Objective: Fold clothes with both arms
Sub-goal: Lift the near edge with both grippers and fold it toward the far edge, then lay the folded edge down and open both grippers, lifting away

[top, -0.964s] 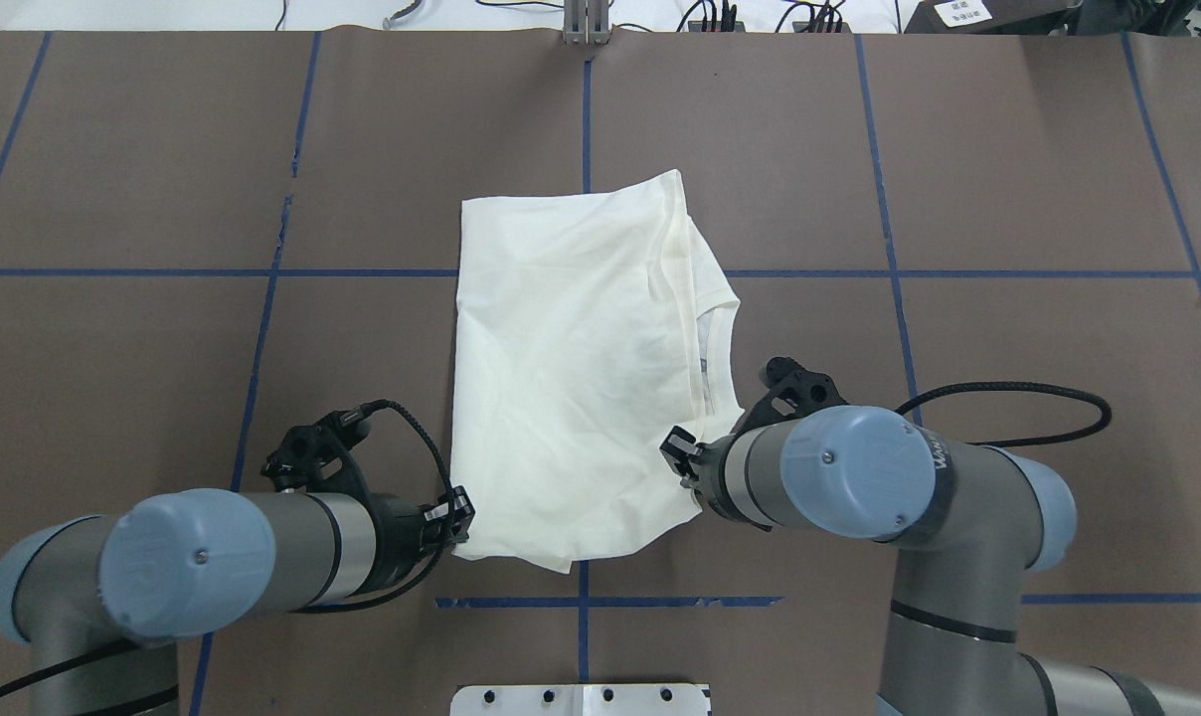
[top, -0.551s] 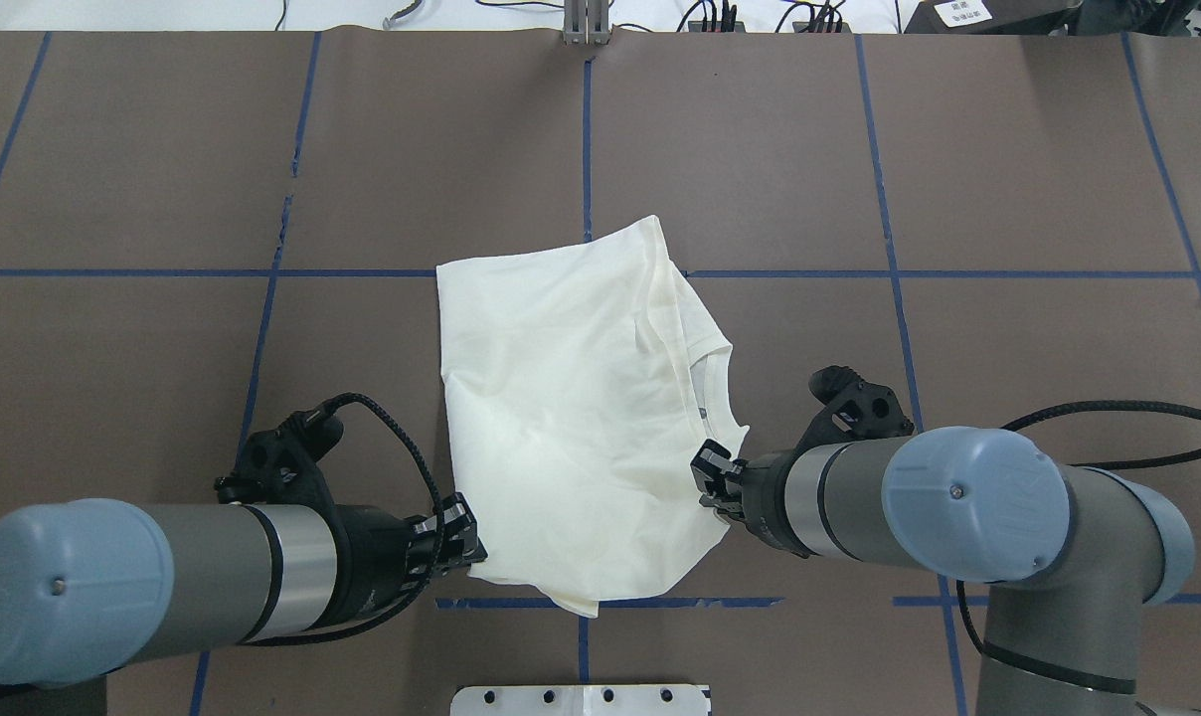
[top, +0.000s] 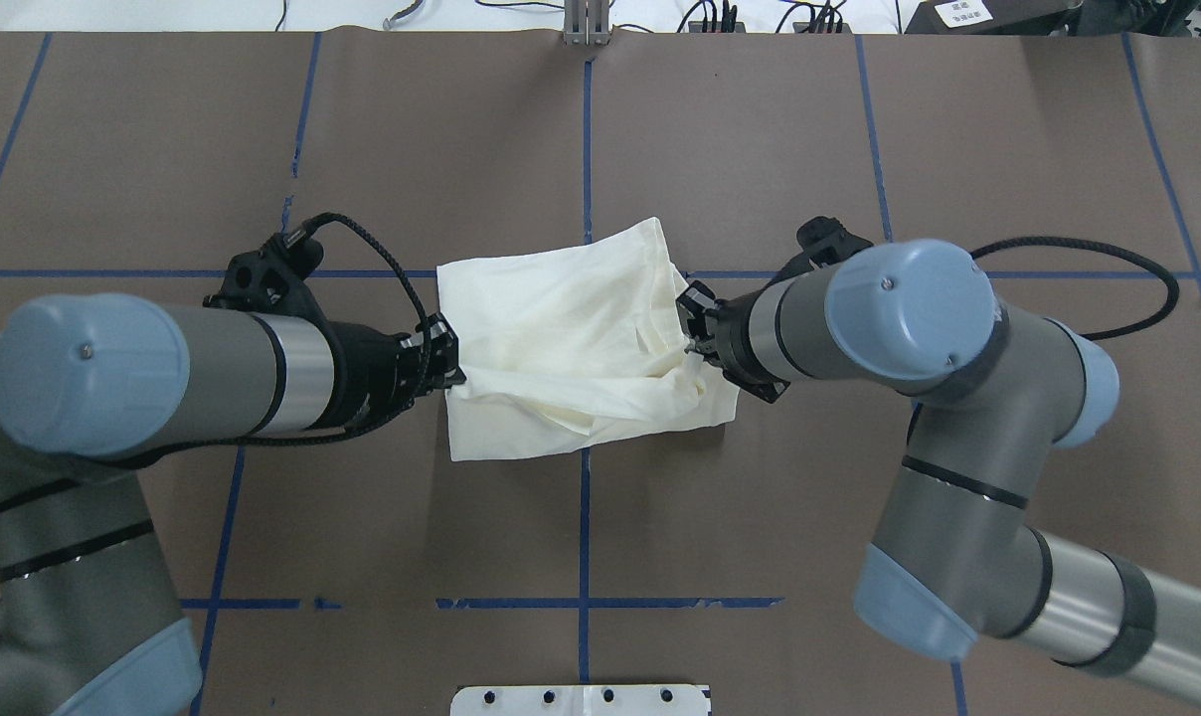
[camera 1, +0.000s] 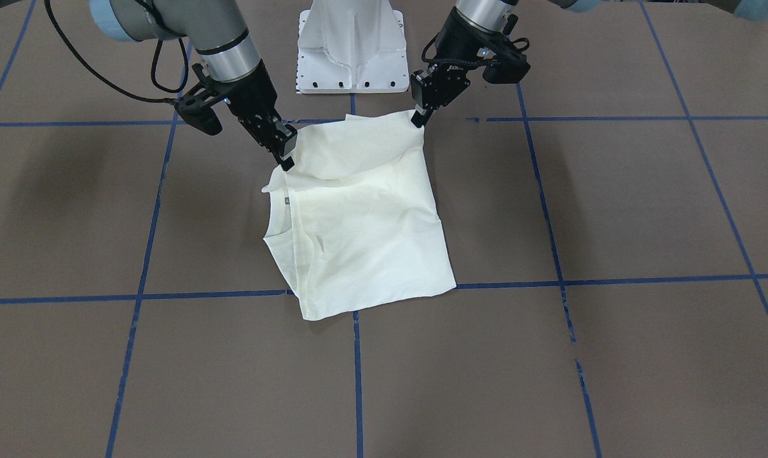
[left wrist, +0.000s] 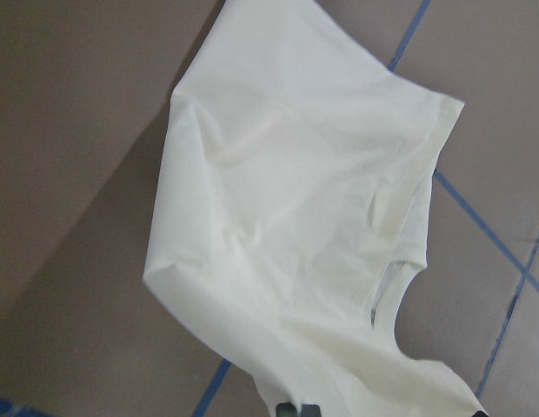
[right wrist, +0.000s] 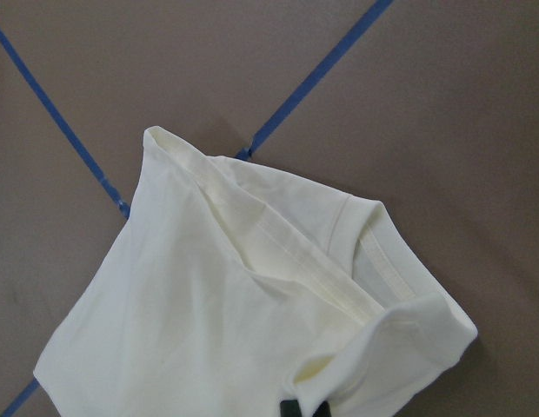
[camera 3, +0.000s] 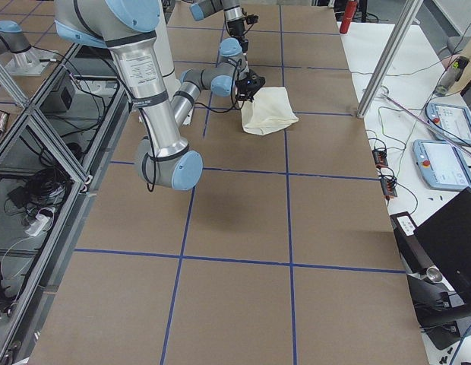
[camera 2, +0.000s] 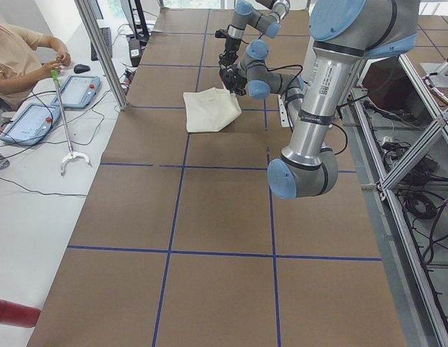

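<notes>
The clothes are one cream shirt (top: 561, 338), folded into a rough rectangle on the brown table, with no print showing. Its ribbed collar (camera 1: 281, 219) lies on the robot's right side. My left gripper (top: 448, 360) is shut on the shirt's near left corner and holds it above the table. My right gripper (top: 693, 323) is shut on the near right corner beside the collar. In the front view the left gripper (camera 1: 418, 117) and right gripper (camera 1: 287, 162) hold the near edge raised while the far part rests flat. Both wrist views show the shirt (left wrist: 296, 217) (right wrist: 252, 304) hanging from the fingertips.
The white pedestal base (camera 1: 352, 48) stands at the table's near edge between the arms. Blue tape lines (top: 584, 149) grid the brown table. A person (camera 2: 22, 54) sits at a side table with tablets (camera 2: 36, 119) beyond the far edge, behind a metal post (camera 2: 101, 50).
Both grippers, still shut on the near corners, have risen and moved away from the robot. The shirt's near edge is lifted over the rest, and its outline in the overhead view is shorter.
</notes>
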`<action>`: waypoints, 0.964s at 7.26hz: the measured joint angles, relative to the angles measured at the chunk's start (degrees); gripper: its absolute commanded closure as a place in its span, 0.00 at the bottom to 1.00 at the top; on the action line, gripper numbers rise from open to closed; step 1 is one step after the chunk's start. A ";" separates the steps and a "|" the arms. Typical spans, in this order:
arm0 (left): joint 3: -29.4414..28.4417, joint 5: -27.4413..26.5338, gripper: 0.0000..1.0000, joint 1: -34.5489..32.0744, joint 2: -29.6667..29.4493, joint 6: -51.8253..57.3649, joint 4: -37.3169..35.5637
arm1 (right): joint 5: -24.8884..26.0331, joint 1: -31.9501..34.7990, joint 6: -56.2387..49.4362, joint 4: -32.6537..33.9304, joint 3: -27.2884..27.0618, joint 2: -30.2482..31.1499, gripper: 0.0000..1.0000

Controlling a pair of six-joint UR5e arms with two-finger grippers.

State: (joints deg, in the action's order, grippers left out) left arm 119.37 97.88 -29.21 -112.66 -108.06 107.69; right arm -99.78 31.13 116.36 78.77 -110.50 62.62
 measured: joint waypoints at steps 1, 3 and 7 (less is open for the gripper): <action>-3.30 0.43 1.00 -2.16 -1.53 2.14 0.28 | -0.90 1.64 -0.05 -0.23 4.59 -3.13 1.00; -9.12 0.54 1.00 -4.20 -2.74 5.71 3.00 | -1.47 3.32 -0.25 -1.07 12.85 -8.28 1.00; -16.81 0.23 1.00 -4.60 -3.40 9.90 7.53 | -1.56 4.02 -0.35 -5.59 21.09 -11.13 1.00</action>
State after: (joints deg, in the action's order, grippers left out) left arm 102.56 98.11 -33.82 -116.06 -98.16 115.23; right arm -101.34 35.15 116.01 73.18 -89.41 51.49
